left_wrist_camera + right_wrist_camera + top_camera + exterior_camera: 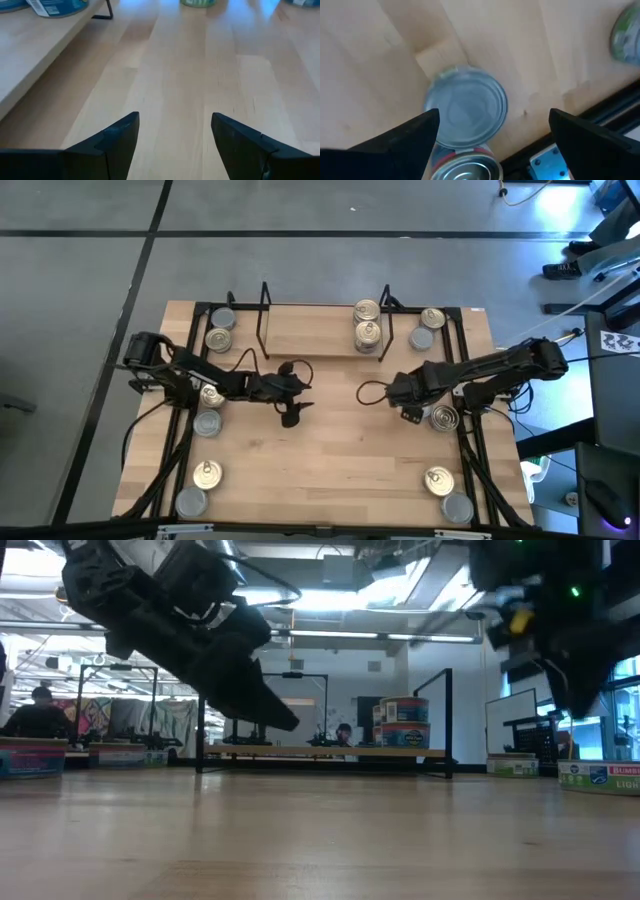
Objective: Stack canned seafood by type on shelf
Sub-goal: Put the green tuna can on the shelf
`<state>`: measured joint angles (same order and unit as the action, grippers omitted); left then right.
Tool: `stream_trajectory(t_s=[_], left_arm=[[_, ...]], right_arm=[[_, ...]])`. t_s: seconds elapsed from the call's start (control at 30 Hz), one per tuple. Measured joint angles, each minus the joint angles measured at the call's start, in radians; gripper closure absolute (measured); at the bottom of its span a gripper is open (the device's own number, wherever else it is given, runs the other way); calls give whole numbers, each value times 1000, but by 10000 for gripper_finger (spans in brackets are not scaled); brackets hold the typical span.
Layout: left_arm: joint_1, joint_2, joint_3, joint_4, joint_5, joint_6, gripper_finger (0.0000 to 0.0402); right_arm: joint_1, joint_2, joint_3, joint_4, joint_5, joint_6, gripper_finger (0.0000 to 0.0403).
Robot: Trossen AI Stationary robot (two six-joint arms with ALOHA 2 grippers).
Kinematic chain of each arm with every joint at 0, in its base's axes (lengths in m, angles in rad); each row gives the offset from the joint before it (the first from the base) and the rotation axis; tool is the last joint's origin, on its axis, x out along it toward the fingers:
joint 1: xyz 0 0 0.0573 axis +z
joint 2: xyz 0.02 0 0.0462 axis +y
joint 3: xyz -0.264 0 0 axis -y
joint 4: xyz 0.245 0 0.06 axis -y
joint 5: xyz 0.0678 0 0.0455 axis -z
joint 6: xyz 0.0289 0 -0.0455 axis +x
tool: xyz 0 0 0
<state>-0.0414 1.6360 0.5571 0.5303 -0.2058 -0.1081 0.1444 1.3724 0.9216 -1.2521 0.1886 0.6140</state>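
Wooden table [330,460] fills the middle of the high view, black rails along its edges, grey floor around it. At the top centre sits the shelf [310,330] — thin black wire end frames on a light wood base. Two tins [367,323] rest on its right part; whether each is a single tin or a stack cannot be told from above. In the low view they read as a two-high stack of tins, labels blurred.

Loose tins lie along both sides of the table: two at upper left [220,328], two at mid-left [209,410] partly under the left arm, two at lower left [200,488], two at upper right [427,327], two at lower right [447,494].

Left gripper [290,395] hangs over bare wood, left of centre, below the shelf — jaws part open, nothing between them.

Right gripper [418,393] is in view at the tip of its arm, right of centre over the table. Its wrist view shows the jaws wide apart over a silver-lidded tin [466,107], with a second tin [462,167] cut off at the frame's bottom. Contact cannot be made out.
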Motion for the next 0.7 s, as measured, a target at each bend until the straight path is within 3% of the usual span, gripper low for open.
stream_trajectory(t_s=[0.4, 0.7], left_arm=[[-37, 17, -29, 4, 2, -62, 153], [-28, 17, -40, 12, -32, -63, 153]], right_arm=[[0, 0, -147, 155, -14, -23, 29], [-1, 4, -163, 470, -24, -105, 29]])
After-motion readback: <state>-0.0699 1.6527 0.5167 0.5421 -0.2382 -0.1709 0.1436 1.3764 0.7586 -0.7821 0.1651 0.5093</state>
